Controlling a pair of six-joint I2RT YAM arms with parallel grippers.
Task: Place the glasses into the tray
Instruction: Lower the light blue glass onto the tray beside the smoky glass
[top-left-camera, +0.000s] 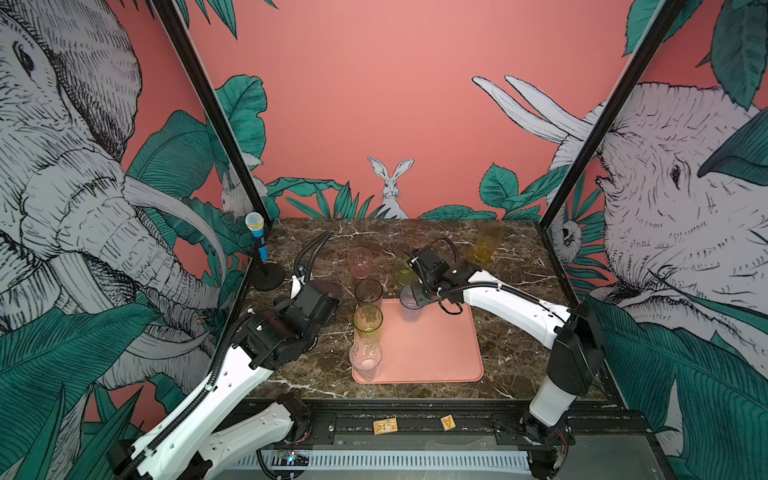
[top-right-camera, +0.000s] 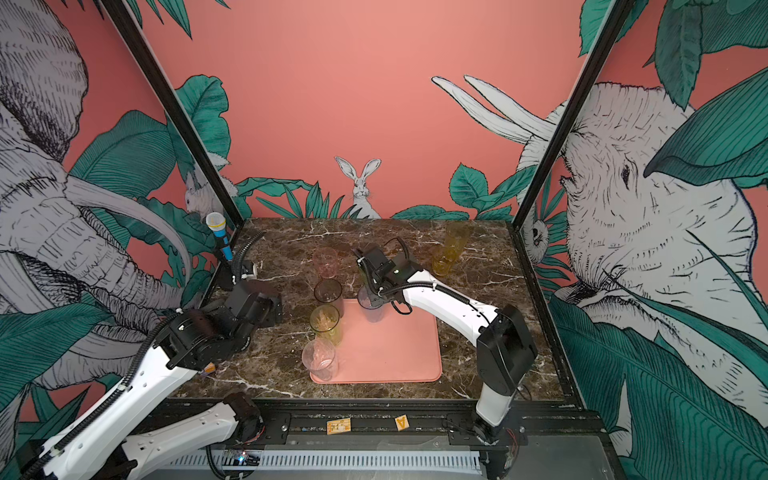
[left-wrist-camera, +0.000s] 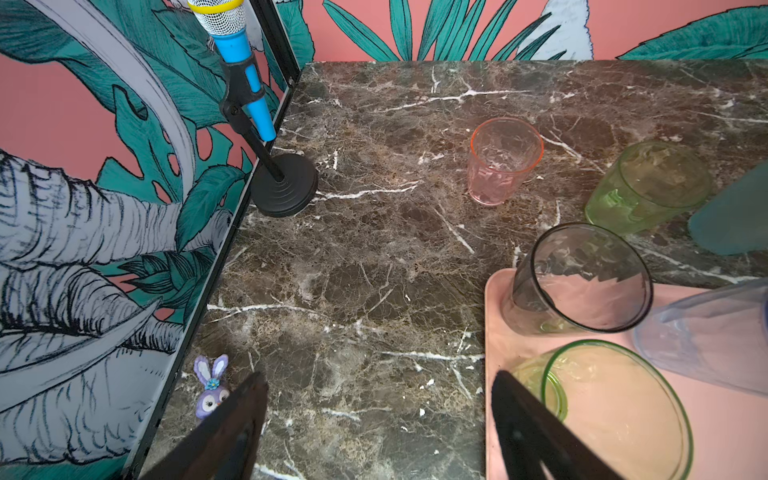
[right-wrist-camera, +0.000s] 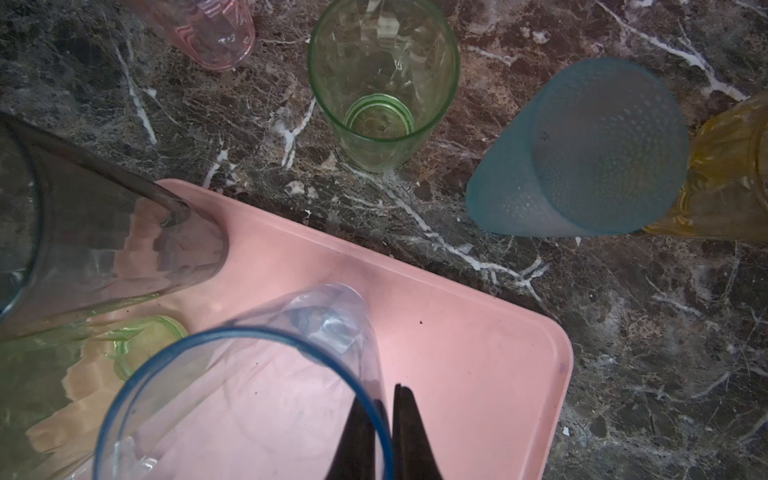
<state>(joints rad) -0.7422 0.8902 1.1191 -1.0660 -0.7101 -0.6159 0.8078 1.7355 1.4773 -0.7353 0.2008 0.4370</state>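
The lilac-blue tumbler (top-left-camera: 410, 306) stands upright at the salmon tray's (top-left-camera: 432, 349) 12 o'clock edge, its rim pinched in the right claw (right-wrist-camera: 388, 395). A smoky grey tumbler (top-left-camera: 368, 293), green tumbler (top-left-camera: 368, 322) and clear tumbler (top-left-camera: 365, 359) line the tray's 9 o'clock side. Farther toward 9 o'clock the left claw (left-wrist-camera: 378, 378) is spread wide above the marble surface (top-left-camera: 507, 357). A pink tumbler (top-left-camera: 359, 262) stands beyond 11 o'clock.
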